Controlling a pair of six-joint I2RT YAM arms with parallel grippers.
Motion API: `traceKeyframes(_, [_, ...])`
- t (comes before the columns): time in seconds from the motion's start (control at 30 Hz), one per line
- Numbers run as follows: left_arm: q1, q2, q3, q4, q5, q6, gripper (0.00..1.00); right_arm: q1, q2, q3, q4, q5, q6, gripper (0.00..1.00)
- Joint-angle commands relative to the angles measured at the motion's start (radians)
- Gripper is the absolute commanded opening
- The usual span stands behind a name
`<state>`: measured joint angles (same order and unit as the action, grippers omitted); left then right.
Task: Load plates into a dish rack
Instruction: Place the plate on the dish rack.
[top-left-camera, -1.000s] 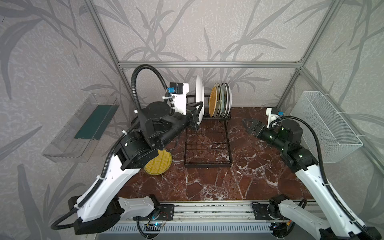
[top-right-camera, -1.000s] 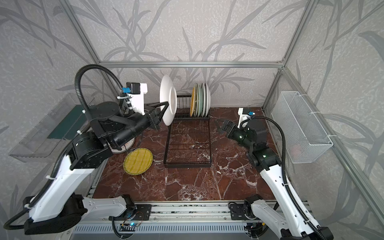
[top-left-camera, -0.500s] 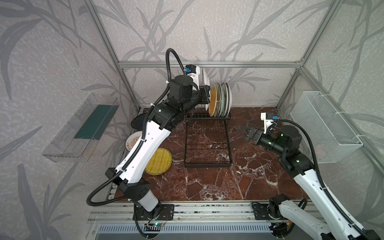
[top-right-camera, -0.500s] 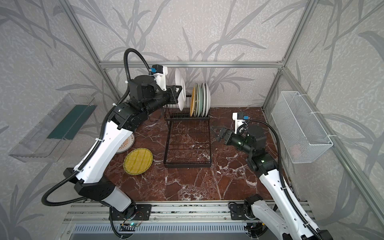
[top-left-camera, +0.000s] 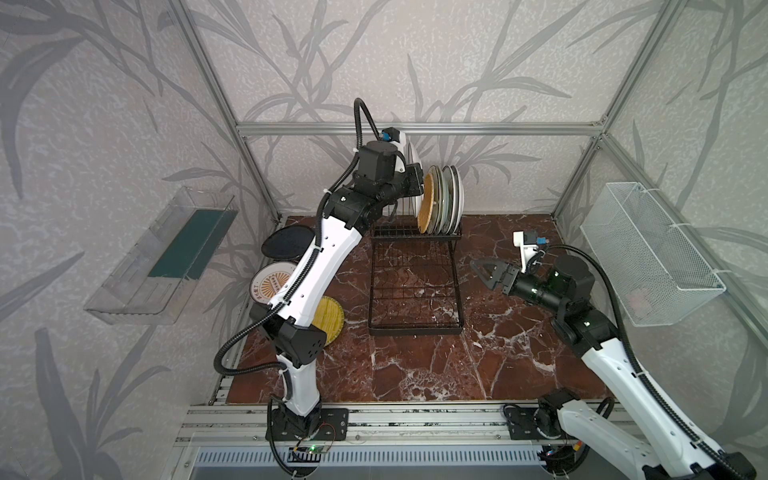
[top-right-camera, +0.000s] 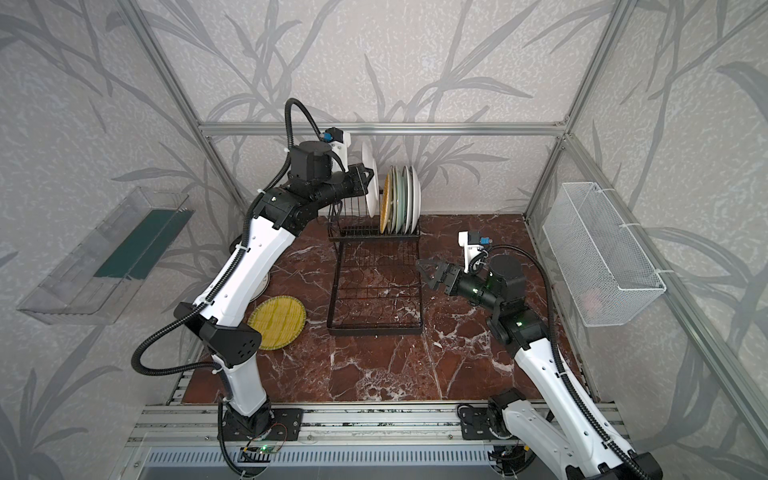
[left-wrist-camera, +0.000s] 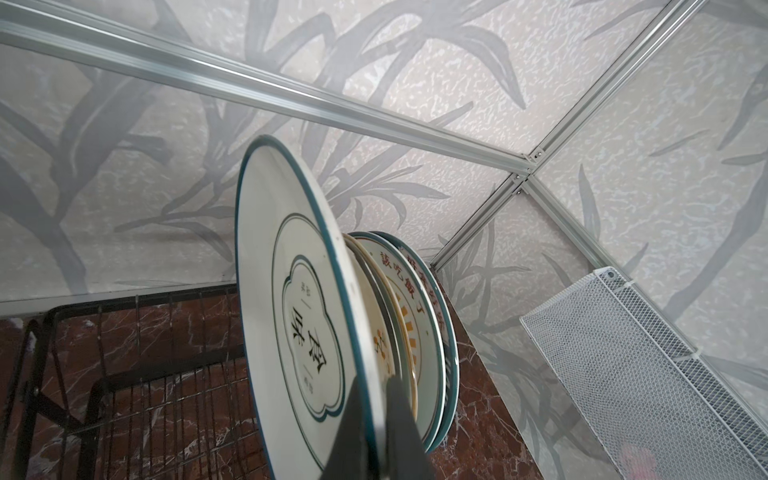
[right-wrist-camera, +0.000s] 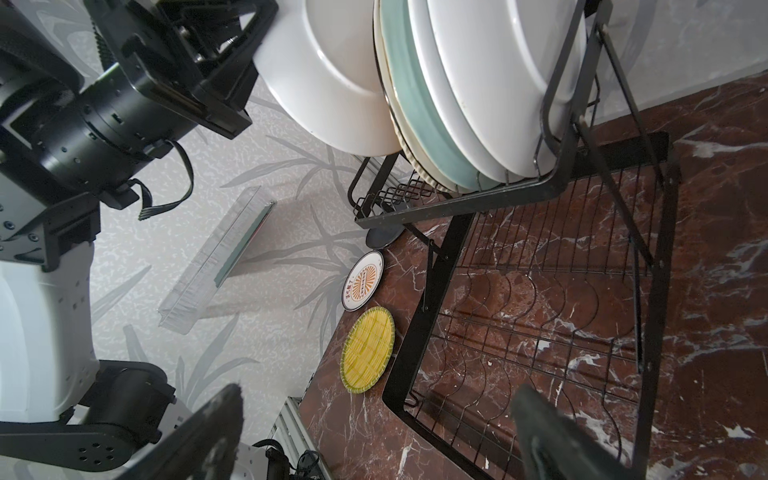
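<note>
Top views first. The left gripper (top-left-camera: 415, 189) is clamped on the rim of the green-emblem plate (top-left-camera: 412, 160). That plate stands on edge over the raised back section of the dish rack (top-left-camera: 415, 331). Its faces run parallel to the racked plates (top-left-camera: 446, 199) just beside it, on the left arm's side of them, and it sits a bit higher than they do. The right gripper (top-right-camera: 428, 272) hangs spread wide with nothing in it, near the right edge of the rack's flat tray and well apart from that plate. Lying flat on the table (top-left-camera: 415, 374) left of the rack are a black plate (top-left-camera: 286, 243), a sunburst plate (top-left-camera: 270, 284) and a yellow woven plate (top-right-camera: 278, 320).

Left wrist view: the emblem plate (left-wrist-camera: 291, 311) is seen nearly edge-on, with its emblem face turned away from the racked ones (left-wrist-camera: 419, 332). The fingers (left-wrist-camera: 399, 428) pinch the rim nearest the camera, one on each side.

Right wrist view: you get the plain white back of the held plate (right-wrist-camera: 328, 83), really close to the first racked plate (right-wrist-camera: 478, 83). Can't tell if they touch. Its lower edge sits above the rack's bar (right-wrist-camera: 478, 203).
</note>
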<state>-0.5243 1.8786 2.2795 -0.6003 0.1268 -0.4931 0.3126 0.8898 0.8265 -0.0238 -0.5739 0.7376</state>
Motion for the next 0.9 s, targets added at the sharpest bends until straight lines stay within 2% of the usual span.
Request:
traceKeyframes(0.0, [0.015,0.014,0.066,0.028,0.028,-0.013,0.0,0.006,0.001,-0.009,0.044,-0.02,0.008,0.99])
traceKeyframes(0.37, [0.034,0.066,0.067,0.012,0.058,-0.022,0.0,0.006,0.021,-0.033,0.082,-0.023,0.032,0.99])
traceKeyframes(0.87, [0.037,0.105,0.065,-0.041,0.09,0.028,0.0,0.006,0.029,-0.056,0.107,-0.023,0.051,0.99])
